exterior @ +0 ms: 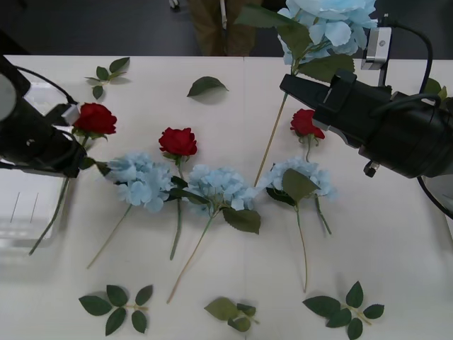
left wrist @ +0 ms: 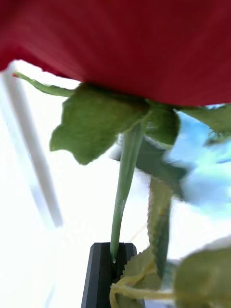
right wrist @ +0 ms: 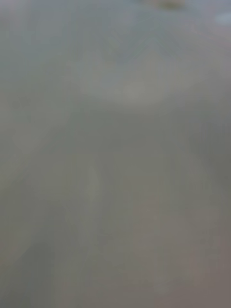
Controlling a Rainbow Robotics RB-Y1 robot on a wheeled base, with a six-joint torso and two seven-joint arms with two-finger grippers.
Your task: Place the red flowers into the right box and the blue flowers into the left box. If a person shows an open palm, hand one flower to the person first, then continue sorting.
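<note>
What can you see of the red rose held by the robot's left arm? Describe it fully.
The red rose has a deep-red, velvety-looking head, green sepals and leaves, and a thin green stem slanting down over the left box. The left gripper, black-fingered, is shut on the stem just below the head, at the table's left side.

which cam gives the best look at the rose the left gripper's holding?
Front view: the held rose shows whole, head to stem tip, at the left gripper, stem hanging over the left box. Left wrist view shows a close-up of its petals' underside and the clamped stem. Right wrist view is blurred.
</note>
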